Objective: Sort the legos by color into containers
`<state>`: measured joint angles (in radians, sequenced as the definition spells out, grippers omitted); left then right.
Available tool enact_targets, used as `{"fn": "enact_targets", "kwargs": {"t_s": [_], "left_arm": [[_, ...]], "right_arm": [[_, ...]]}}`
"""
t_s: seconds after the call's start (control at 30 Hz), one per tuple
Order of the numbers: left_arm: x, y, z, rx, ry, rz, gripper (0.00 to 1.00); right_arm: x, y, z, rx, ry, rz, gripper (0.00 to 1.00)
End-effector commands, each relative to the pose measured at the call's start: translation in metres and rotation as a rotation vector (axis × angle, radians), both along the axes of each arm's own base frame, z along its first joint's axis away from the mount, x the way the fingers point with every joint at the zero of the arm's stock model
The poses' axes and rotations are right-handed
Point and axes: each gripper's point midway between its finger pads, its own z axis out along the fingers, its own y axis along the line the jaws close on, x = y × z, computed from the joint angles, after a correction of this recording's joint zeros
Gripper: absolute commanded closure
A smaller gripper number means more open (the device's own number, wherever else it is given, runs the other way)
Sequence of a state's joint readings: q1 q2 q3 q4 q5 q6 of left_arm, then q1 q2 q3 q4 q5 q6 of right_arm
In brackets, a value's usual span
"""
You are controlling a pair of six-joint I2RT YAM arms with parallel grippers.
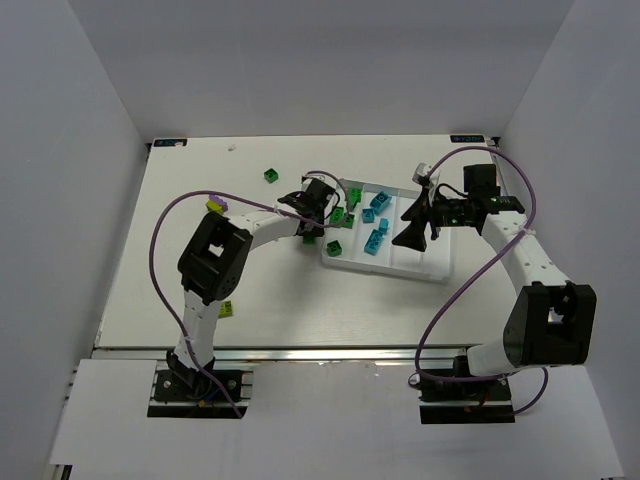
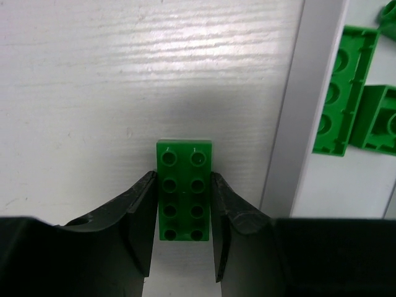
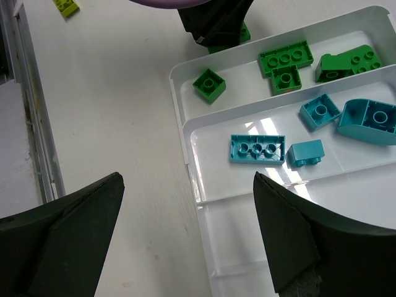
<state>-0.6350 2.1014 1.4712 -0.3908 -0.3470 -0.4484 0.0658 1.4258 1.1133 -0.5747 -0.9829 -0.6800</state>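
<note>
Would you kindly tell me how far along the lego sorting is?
Done: green bricks lie in one tray compartment, cyan bricks in the next. In hand: the left end effector is shut on another green brick beside the tray rim. Left: a loose green brick and lime bricks on the table.

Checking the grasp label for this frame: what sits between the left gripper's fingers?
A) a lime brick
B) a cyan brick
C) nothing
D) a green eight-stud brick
D: in the left wrist view, the left gripper has a finger against each long side of the green eight-stud brick, just outside the tray.
</note>
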Motion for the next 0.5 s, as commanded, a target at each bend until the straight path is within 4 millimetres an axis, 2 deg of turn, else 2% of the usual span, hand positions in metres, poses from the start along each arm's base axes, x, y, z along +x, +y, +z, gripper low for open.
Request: {"fn": "enact_targets", "kwargs": {"t_s": [0.0, 0.2, 0.43, 0.47], "left_arm": [[-0.019, 0.012, 0.020, 0.008, 0.043, 0.002, 1.00], [-0.016, -0.012, 0.070, -0.151, -0.024, -0.036, 1.00], [-0.013, -0.041, 0.111, -0.266, -0.089, -0.102, 1.00], [-0.013, -0.045, 0.112, -0.273, -0.090, -0.111, 1.00]], "right_arm": [[-0.002, 0.000, 0.014, 0.025, -0.040, 0.007, 0.11], [-0.002, 0.000, 0.012, 0.029, -0.031, 0.007, 0.11], [-0.002, 0.001, 0.012, 0.030, -0.031, 0.009, 0.11], [-0.002, 0.001, 0.012, 0.030, -0.031, 0.010, 0.11]]}}
